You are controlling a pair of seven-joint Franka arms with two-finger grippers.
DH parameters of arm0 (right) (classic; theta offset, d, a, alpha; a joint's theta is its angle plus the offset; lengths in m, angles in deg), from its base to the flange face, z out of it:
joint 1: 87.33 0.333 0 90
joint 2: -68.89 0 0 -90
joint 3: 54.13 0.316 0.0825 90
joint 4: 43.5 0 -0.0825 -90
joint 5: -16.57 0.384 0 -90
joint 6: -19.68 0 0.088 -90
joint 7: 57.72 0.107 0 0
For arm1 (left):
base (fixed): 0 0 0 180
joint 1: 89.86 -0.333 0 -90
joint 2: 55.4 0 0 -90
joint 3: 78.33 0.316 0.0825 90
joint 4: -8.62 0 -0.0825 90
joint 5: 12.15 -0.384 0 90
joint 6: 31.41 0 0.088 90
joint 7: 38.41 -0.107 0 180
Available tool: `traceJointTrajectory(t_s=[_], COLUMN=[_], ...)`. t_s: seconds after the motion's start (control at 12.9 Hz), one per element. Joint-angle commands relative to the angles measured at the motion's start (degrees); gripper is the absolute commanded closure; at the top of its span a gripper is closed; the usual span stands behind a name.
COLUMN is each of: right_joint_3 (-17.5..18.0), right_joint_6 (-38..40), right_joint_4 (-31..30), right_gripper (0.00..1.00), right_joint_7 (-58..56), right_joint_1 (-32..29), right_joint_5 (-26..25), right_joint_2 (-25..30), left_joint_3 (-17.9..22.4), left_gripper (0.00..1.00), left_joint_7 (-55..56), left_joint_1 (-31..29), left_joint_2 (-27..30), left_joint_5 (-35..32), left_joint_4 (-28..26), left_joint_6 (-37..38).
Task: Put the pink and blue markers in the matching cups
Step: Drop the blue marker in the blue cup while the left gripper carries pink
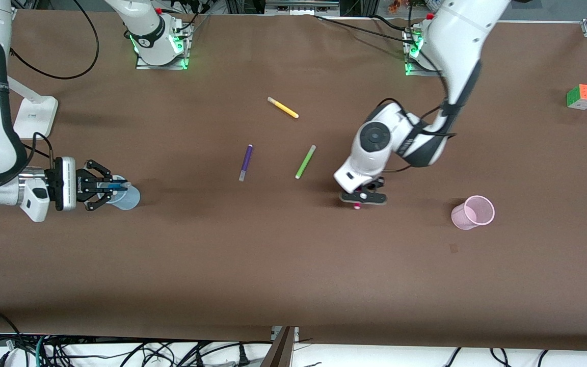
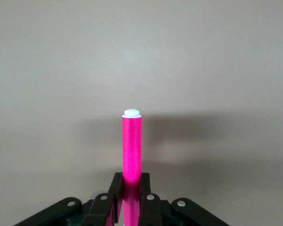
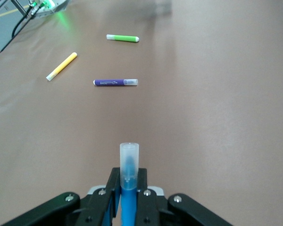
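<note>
Holding tight, my left gripper (image 1: pixel 358 204) is pinching the pink marker (image 2: pixel 131 148) over the table, still well away from the pink cup (image 1: pixel 473 212) — my right gripper (image 1: pixel 112 187) is squeezing the blue marker (image 3: pixel 128 188) over the blue cup (image 1: pixel 128 199).

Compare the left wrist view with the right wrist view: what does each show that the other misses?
Only the left wrist view shows the pink marker clamped in the left gripper. Only the right wrist view shows the blue marker held in the right gripper, plus the purple marker, green marker and yellow marker lying on the table. Both show bare brown table ahead of a closed gripper.
</note>
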Motion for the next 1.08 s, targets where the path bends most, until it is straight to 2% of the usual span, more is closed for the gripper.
traceJointTrajectory(t_s=[0.0, 0.23, 0.62, 0.77, 0.85, 0.93, 1.0], right_joint_3=[0.49, 0.49, 0.49, 0.49, 0.49, 0.49, 0.49], right_joint_6=[0.77, 1.38, 0.86, 0.60, 0.42, 0.42, 0.42], right_joint_4=[-2.43, -2.52, -2.52, -2.43, -2.26, -2.25, -2.25], right_gripper=[0.97, 0.97, 0.97, 0.97, 0.97, 0.94, 0.77], right_joint_7=[-3.96, -6.07, -8.27, -8.27, -8.27, -8.27, -8.10], right_joint_1=[-1.78, -2.66, -3.54, -3.89, -3.98, -3.98, -3.98], right_joint_5=[2.47, 2.47, 2.55, 2.64, 2.82, 3.60, 3.61], right_joint_2=[1.15, 0.45, -1.39, -2.27, -2.54, -2.54, -2.54], left_joint_3=[-2.65, -2.56, -2.56, -2.56, -2.48, -2.48, -2.48], left_gripper=[1.00, 1.00, 1.00, 1.00, 1.00, 1.00, 1.00], left_joint_7=[-2.82, -2.91, -3.70, -3.70, -3.44, -3.79, -4.05], left_joint_1=[-5.90, -13.61, -29.87, -34.46, -37.17, -40.94, -43.16], left_joint_2=[4.85, 5.03, 4.51, 3.46, 1.97, -0.30, -1.89], left_joint_5=[7.21, 20.37, 43.05, 49.13, 54.47, 59.48, 61.10], left_joint_4=[5.85, 12.72, 13.44, 13.44, 13.35, 13.35, 13.35], left_joint_6=[11.15, 19.51, 25.32, 26.99, 28.39, 30.67, 32.26])
